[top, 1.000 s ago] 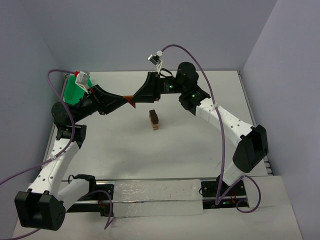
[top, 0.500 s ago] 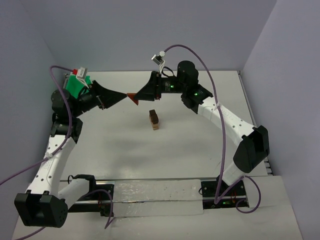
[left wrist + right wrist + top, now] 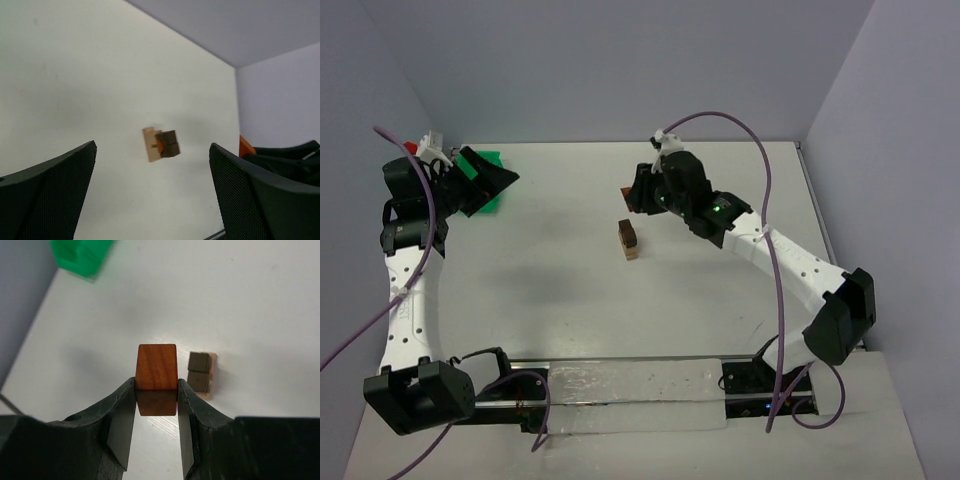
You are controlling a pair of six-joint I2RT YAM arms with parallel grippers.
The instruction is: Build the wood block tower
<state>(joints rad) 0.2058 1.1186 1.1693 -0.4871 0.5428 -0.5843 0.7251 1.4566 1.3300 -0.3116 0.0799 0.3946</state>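
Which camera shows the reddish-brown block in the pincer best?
The right wrist view: the reddish-brown block fills the middle, clamped in the right pincer. The top view shows only a tiny reddish speck at that pincer's tip; the left wrist view shows just an orange corner at its right edge.

Light even, diffuse, from overhead; no hard glare anywhere. Top view bright and sharp edge to edge, surface (image 3: 580, 300) near white w/ only faint soft shadows under the arms. Right wrist view: reddish-brown block (image 3: 156, 365) crisp, its lower part dim in shade betw. the jaws of the right gripper (image 3: 156, 390); wood block tower (image 3: 201, 371) slightly soft; green tray (image 3: 82, 255) at top left badly blurred, out of focus; broad soft shadow on surface left of block. Left wrist view dimmer, greenish-grey cast; left gripper (image 3: 152, 147) has very dark fingers (image 3: 50, 192), mesh grain visible; tower small & fuzzy.
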